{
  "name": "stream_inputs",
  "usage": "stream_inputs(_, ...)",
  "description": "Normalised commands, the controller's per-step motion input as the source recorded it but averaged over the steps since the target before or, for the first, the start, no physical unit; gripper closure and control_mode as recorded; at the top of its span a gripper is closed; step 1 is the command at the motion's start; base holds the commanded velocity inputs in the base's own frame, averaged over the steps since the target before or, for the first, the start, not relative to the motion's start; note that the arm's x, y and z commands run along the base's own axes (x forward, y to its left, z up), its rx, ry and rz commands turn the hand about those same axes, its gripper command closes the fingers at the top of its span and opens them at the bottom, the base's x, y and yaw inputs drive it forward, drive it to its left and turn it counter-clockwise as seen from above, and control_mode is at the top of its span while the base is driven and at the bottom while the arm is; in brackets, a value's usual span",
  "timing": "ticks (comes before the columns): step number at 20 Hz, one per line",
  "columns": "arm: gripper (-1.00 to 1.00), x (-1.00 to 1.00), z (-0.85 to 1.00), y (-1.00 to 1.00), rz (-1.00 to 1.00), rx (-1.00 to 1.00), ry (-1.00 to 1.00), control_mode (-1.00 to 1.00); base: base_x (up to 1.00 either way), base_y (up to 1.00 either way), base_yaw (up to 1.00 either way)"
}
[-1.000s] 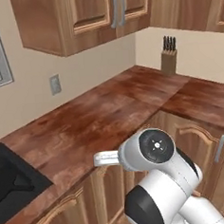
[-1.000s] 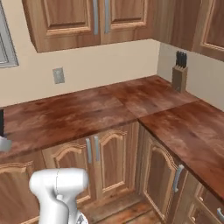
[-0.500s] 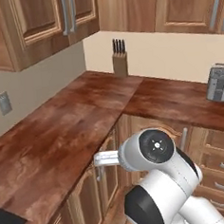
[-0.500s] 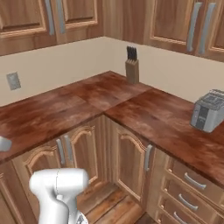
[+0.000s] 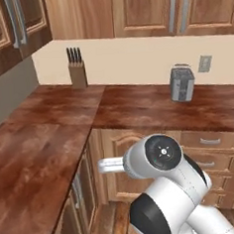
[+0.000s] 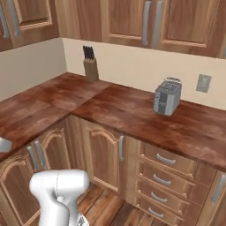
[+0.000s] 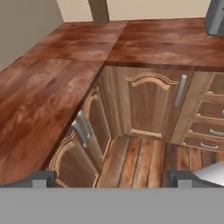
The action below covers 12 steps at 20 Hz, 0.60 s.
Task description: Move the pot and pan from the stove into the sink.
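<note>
Hand [image 7: 112, 178] fingers apart, empty, over floor by corner cabinets. Base views add knife block [image 5: 76, 69], toaster [image 6: 167, 97], wall outlet [image 6: 203, 83] beyond on the surface [image 5: 36, 145]. No legible writing.

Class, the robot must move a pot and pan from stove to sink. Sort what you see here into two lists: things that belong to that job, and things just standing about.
Belongs to the job:
- gripper, open, holding nothing

Just standing about:
- knife block
- toaster
- counter
- wall socket
- cabinets
</note>
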Motion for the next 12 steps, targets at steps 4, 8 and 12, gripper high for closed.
stream_inputs(4,-1.00,0.00,0.00,0.00,0.00,0.00,0.00,1.00,0.06,-0.11,-0.47)
stream_inputs(8,-1.00,0.00,0.00,0.00,0.00,0.00,0.00,1.00,0.07,-0.12,-0.47)
stream_inputs(12,-1.00,0.00,0.00,0.00,0.00,0.00,0.00,1.00,0.07,-0.15,-0.46)
